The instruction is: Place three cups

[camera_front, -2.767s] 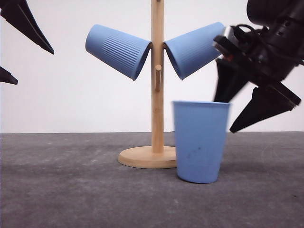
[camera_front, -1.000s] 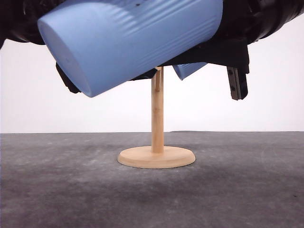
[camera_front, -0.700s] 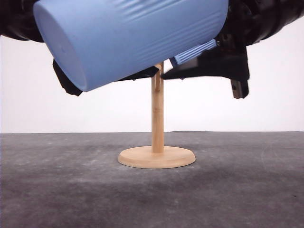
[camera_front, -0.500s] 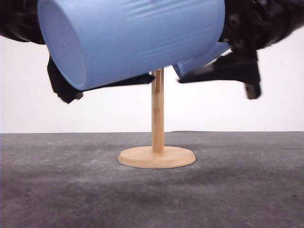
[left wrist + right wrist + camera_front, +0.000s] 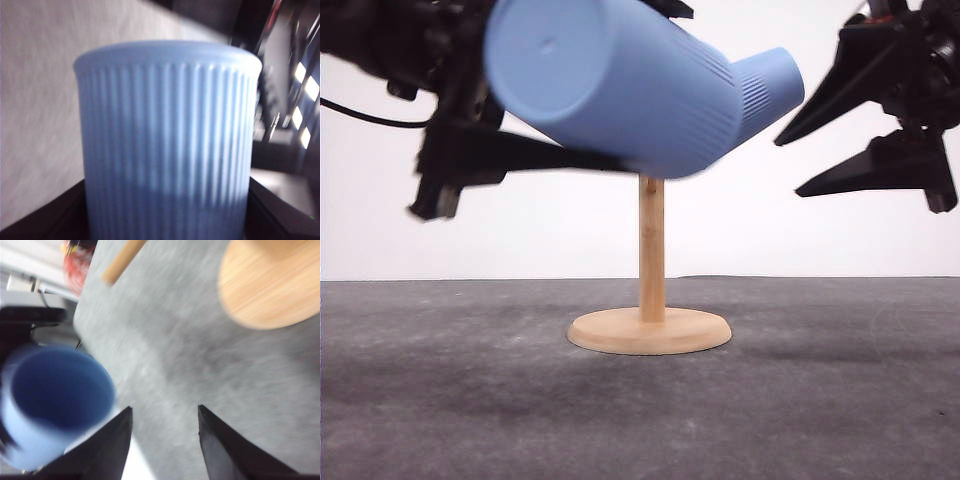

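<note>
- In the front view a large cup (image 5: pixel 610 85) is seen lying nearly on its side across the upper middle of the frame, flat base toward the camera, gripped by the left gripper (image 5: pixel 470 150), whose dark fingers are clamped along it at the upper left.
- A second cup (image 5: pixel 768 82) is partly seen behind the first, upper right of centre, tilted with its base up and to the right; whether it hangs on a peg is hidden by the near cup.
- The right gripper (image 5: pixel 790 165) is seen at the upper right of the front view, its two black fingers spread wide with nothing between them.
- The stand (image 5: pixel 650 320) is seen below, post upright on a round base on the grey table (image 5: pixel 440 400); its upper part is blocked by the held cup.
- In the left wrist view the held cup's ribbed wall (image 5: pixel 167 140) is shown close up and blurred, dark finger edges at both lower corners.
- In the right wrist view the cup's open mouth (image 5: pixel 55 390) is seen at the lower left, the stand's base (image 5: pixel 270 285) at the upper right, and a wooden rod (image 5: pixel 122 262) at the top; the parted fingers (image 5: pixel 107 450) are seen at the bottom edge.
</note>
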`<move>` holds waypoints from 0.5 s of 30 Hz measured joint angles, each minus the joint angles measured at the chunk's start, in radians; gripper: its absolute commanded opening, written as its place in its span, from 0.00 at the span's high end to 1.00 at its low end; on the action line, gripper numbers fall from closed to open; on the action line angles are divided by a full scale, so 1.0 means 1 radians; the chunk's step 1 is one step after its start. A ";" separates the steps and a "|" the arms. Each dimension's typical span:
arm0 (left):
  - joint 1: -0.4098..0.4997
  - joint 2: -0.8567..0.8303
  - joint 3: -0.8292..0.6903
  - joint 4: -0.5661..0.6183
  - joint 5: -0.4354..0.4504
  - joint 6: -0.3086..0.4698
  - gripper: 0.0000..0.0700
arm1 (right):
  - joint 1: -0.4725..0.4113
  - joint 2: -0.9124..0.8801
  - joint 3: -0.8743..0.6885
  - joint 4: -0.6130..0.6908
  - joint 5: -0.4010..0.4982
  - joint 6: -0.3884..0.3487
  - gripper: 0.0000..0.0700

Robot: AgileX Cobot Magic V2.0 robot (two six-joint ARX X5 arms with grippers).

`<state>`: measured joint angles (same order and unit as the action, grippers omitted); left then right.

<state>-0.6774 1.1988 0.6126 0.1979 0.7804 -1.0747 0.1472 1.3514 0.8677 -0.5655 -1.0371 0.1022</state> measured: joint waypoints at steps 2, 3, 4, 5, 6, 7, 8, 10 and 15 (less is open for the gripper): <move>0.016 0.000 0.002 0.068 -0.054 -0.112 0.56 | -0.006 0.000 0.000 0.000 0.007 -0.007 0.62; 0.025 0.000 0.003 0.091 -0.079 -0.164 0.56 | -0.006 0.000 0.000 0.000 0.012 -0.011 0.62; 0.034 0.000 0.005 0.108 -0.107 -0.218 0.56 | -0.005 0.000 0.000 0.000 0.018 -0.017 0.62; 0.045 0.000 0.005 0.121 -0.131 -0.272 0.56 | -0.004 0.000 0.000 0.000 0.021 -0.022 0.62; 0.056 0.000 0.005 0.128 -0.146 -0.318 0.56 | -0.004 0.000 0.000 0.000 0.022 -0.027 0.62; 0.068 0.002 0.005 0.132 -0.153 -0.360 0.56 | -0.004 0.000 0.000 0.000 0.022 -0.031 0.62; 0.083 0.006 0.005 0.139 -0.154 -0.401 0.56 | -0.003 0.000 0.000 0.001 0.023 -0.037 0.62; 0.110 0.021 0.005 0.158 -0.154 -0.465 0.56 | -0.003 0.000 0.000 0.004 0.023 -0.043 0.62; 0.148 0.089 0.005 0.270 -0.136 -0.575 0.56 | -0.003 0.000 0.000 0.015 0.023 -0.047 0.62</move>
<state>-0.5293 1.2878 0.6181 0.4680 0.6442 -1.6495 0.1440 1.3514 0.8677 -0.5504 -1.0136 0.0555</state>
